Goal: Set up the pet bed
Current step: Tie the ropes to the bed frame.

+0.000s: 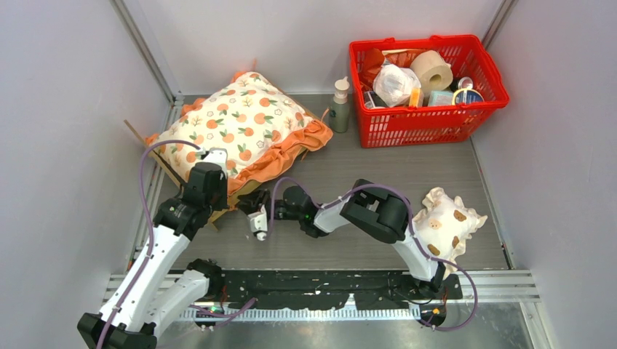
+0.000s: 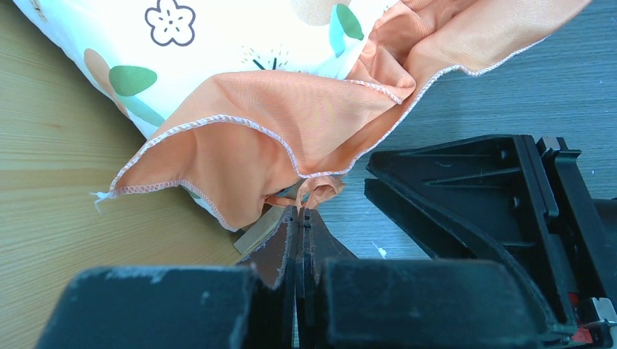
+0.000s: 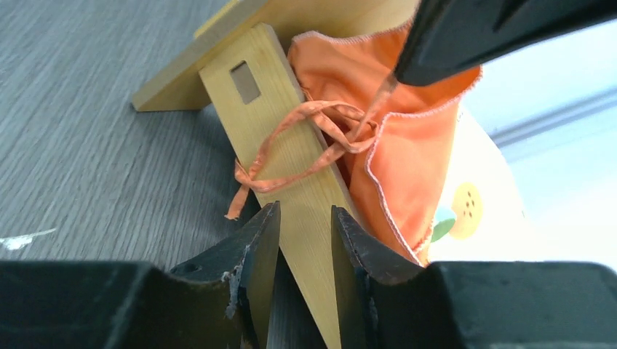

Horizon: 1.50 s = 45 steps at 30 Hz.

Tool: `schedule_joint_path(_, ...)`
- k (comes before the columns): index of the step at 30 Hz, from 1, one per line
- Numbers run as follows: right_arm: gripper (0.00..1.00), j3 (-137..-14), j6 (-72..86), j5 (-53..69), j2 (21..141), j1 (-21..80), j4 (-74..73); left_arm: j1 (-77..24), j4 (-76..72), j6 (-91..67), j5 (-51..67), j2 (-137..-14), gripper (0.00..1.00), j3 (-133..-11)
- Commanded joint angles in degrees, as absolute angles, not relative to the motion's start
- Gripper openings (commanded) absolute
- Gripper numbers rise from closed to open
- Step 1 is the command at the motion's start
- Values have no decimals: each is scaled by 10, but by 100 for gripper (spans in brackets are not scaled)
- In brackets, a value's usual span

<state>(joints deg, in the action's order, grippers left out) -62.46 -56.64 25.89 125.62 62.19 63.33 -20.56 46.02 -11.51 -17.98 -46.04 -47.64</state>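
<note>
With the pet bed (image 3: 247,120) tilted under the orange-print cushion (image 1: 240,123) at the bench's left, the left gripper (image 2: 300,214) has its jaws pinched on the cushion's tie ribbon (image 3: 320,109) and the right gripper (image 3: 305,214) has its jaws parted astride a frame slat, so fastening the cushion seems in hand, and next the ribbon likely needs drawing snug.

Orange-print cushion (image 1: 244,127) lay just past the left fingers (image 2: 280,247), its tie string (image 3: 291,153) caught at their tips, spotted pillow (image 1: 445,225) sat far to the right of the right fingers (image 3: 255,247), red basket (image 1: 426,120) and green bottle (image 1: 340,105) stood far ahead.
</note>
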Motion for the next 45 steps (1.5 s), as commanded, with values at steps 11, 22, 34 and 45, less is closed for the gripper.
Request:
schedule_joint_path(11, 40, -585, -327, -122, 1182, 733, 665, -203, 426, -108, -178, -464, 0, -473)
schedule_joint_path(22, 44, -540, 22, 3, 1232, 678, 807, -203, 425, -107, -178, -462, 0, -469)
schedule_joint_path(34, 46, -609, 84, 81, 1328, 643, 819, -203, 424, -107, -178, -461, 0, -467)
schedule_joint_path(45, 46, -680, 16, 110, 1384, 645, 796, -203, 424, -106, -174, -465, 0, -470)
